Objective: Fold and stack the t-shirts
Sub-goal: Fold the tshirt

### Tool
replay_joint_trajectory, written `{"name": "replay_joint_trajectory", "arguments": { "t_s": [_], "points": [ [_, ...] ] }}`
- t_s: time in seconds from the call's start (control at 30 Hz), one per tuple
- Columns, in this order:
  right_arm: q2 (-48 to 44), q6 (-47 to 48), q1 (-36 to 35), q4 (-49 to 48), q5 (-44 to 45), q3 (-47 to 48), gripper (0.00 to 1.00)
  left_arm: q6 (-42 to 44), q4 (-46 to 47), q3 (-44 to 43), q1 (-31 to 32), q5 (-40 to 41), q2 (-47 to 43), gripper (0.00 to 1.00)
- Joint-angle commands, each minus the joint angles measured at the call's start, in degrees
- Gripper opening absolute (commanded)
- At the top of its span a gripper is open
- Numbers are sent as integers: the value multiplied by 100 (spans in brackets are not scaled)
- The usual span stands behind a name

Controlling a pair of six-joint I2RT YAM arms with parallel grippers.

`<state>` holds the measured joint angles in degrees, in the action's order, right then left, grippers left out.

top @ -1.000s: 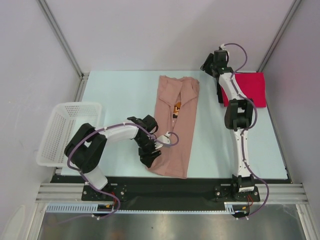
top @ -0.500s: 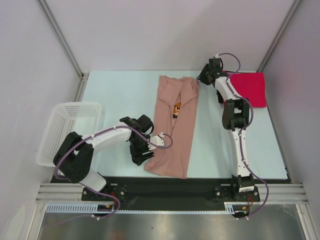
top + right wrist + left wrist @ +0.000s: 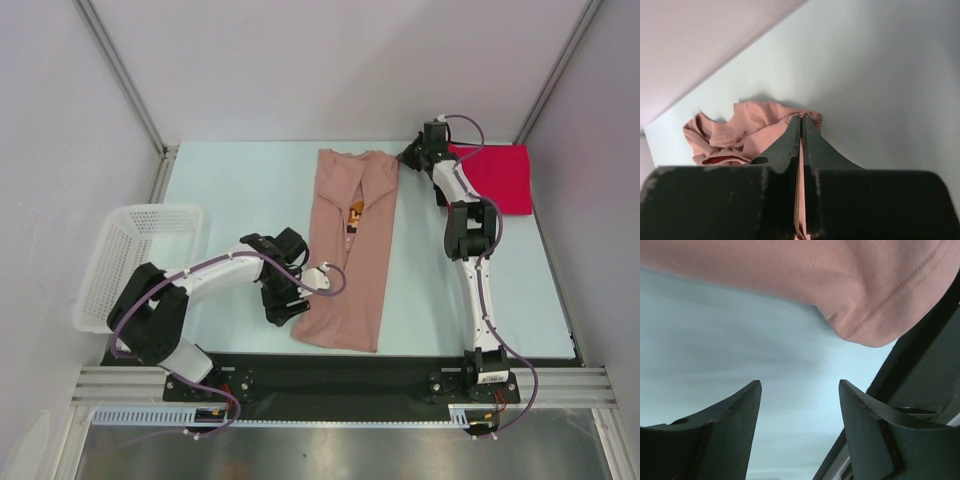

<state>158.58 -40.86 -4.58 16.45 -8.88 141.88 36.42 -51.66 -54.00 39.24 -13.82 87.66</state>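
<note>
Centrally on the table (image 3: 240,190): pink t-shirt (image 3: 348,255), folded to a long strip. Right gripper (image 3: 801,120) pinched shut on its far corner. Left gripper (image 3: 800,385) open beside the near hem, holding nothing. Likely step: the crosswise fold. Next, the left gripper needs to close on the hem.

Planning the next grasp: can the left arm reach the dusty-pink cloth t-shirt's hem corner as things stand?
Probably yes. The left pincer is open, and the stitched hem corner of the dusty-pink cloth t-shirt sits just ahead of the pincer's fingers. Only bare pale-blue table lies between.
</note>
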Motion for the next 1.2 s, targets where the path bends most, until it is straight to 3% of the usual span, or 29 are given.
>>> {"name": "replay_joint_trajectory", "arguments": {
  "t_s": [0.0, 0.17, 0.23, 0.27, 0.37, 0.4, 0.63, 0.73, 0.77, 0.9, 1.0, 1.17],
  "points": [
    [304, -255, 18, -633, 89, 524, 0, -57, 209, -84, -13, -15, 102, 69],
    [445, -265, -43, -1002, 185, 726, 3, -39, 314, -260, -13, -76, 190, 69],
    [419, -168, -34, -995, 203, 832, 21, -48, 332, -287, -13, -138, 190, 69],
    [367, -98, -34, -864, 220, 867, 43, -39, 375, -269, -13, -155, 182, 69],
    [-151, 209, -34, -670, 273, 579, 66, -65, 463, -234, -13, -156, 138, 69],
    [-326, 280, -34, -643, 291, 421, 68, -74, 490, -225, -13, -164, 103, 69],
    [-2426, 763, -157, 525, 607, -1099, 73, -74, 709, -111, -13, -199, -169, 69],
    [-3980, 983, -411, 606, 800, -2959, 72, -83, 964, 64, -13, -226, -397, 69],
    [-4367, 1027, -508, 518, 853, -4061, 72, -92, 1130, 152, -13, -269, -451, 70],
    [-6430, 888, -825, 728, 880, -6261, 73, -127, 1588, 372, -13, -550, -741, 70],
    [-7321, 730, -1246, 1053, 1064, -7686, 73, -92, 1799, 548, -13, -762, -952, 70],
    [-8869, 45, -2316, 1912, 985, -9282, 70, -100, 1931, 838, -5, -929, -1154, 70]
  ]
}}
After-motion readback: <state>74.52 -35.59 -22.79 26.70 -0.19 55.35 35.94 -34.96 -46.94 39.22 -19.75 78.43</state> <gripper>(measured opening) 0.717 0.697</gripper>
